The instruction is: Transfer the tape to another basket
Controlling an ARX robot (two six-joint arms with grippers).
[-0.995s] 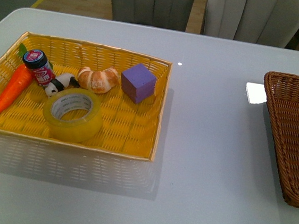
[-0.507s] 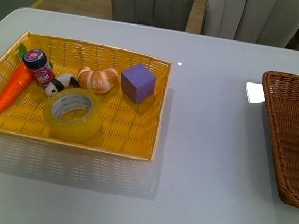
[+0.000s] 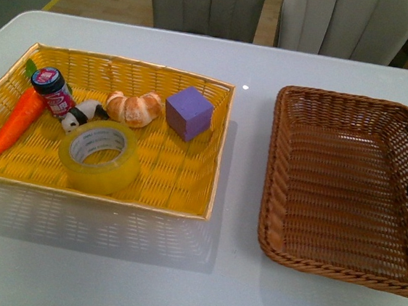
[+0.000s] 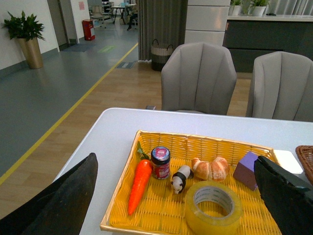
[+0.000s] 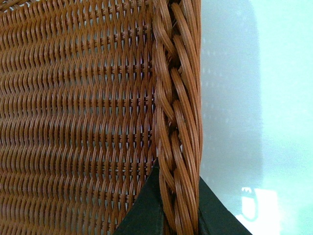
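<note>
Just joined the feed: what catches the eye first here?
The yellow tray on the left, crowded with bright things, with the tape lying flat near its front edge. On the right sits the brown basket, nothing in it, its right rim pinched between the right fingers.

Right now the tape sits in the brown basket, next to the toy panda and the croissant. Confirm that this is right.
Not right. The tape sits in the yellow tray, not in the brown basket. The front view shows this. The rest holds: it lies next to the toy panda and the croissant.
</note>
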